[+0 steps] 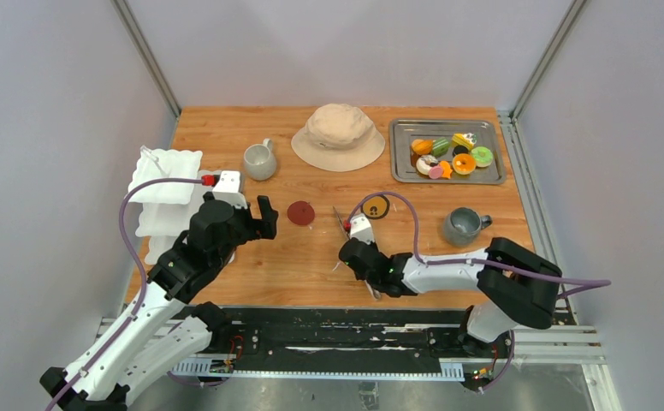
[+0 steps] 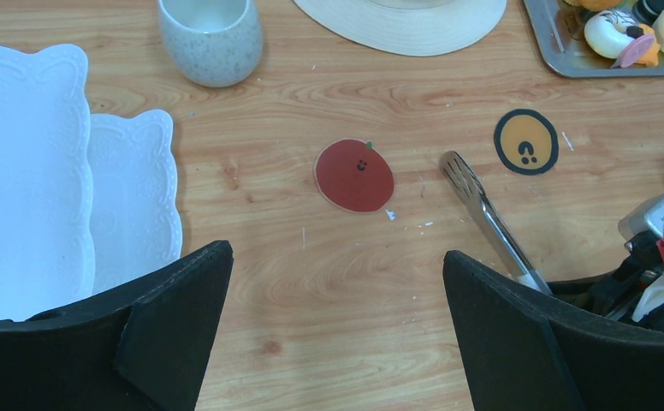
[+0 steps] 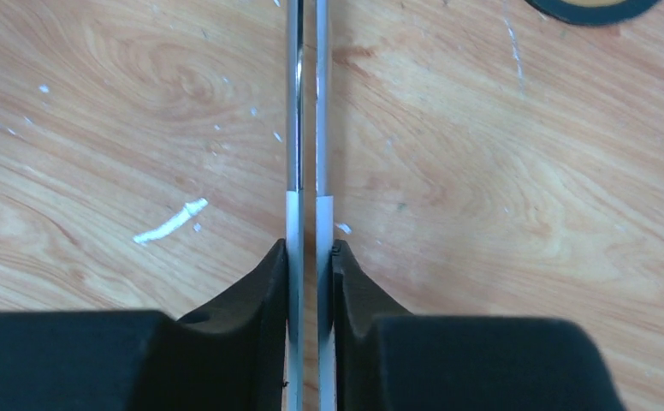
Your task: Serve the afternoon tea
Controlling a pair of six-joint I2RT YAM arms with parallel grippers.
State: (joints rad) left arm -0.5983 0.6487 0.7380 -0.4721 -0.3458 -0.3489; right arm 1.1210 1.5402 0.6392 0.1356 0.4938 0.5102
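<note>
Serving has hardly begun, as I judge it. Far to the left of the beige bucket hat point(image 1: 339, 135), the white wavy-edged stand point(image 1: 168, 175) shows bare tiers, with no pastry on any part in view. The white mug point(image 1: 259, 160) stands just left of the hat's brim, and nothing shows whether it is filled. Just right of the hat, the metal tray point(image 1: 395, 154) has all the toy pastries point(image 1: 448, 154) heaped on it. The grey mug point(image 1: 464, 225) sits to the right of the hat, on the arms' side of that tray. So every pastry is left to carry across to the stand, and the mugs may need placing too.

The left gripper point(image 2: 337, 334) hangs left of the hat and nearer the arms, over bare wood just short of a red apple sticker point(image 2: 354, 175). Its jaws are spread wide and hold nothing.

The right gripper point(image 3: 310, 282), on the near side of the hat, is clenched on the handle end of the long metal tongs point(image 3: 307, 128). It presses the two arms of the tongs almost together, and their tips point away towards the hat. The tongs carry no pastry.
</note>
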